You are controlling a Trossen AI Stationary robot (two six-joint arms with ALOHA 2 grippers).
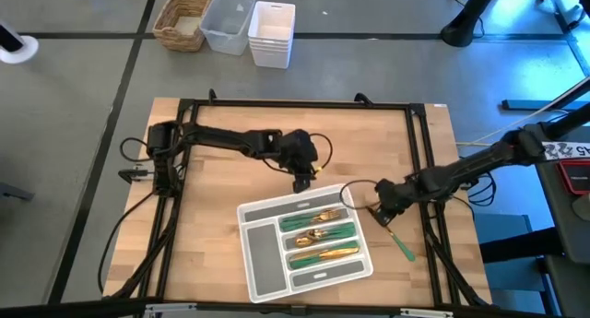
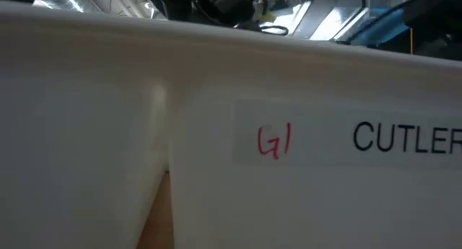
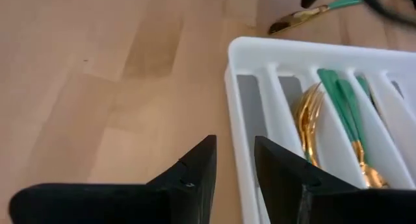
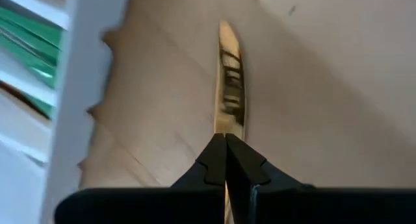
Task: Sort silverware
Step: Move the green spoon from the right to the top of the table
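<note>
Right of centre, your right gripper [image 4: 225,146] pinched a knife [image 4: 229,87] edge-on; that thin grip could've let it twist beside the tray [image 1: 263,263].

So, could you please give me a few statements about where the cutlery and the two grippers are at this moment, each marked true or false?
1. The right gripper is shut on a knife. True.
2. That knife is already inside the tray. False: it is outside the tray, off its right side, over the table.
3. The left gripper holds a fork. False: it is open and holds nothing, at the tray's rim.
4. Several pieces of silverware with green handles lie in the tray's compartments. True.
5. The tray is empty. False: three compartments hold cutlery.
</note>
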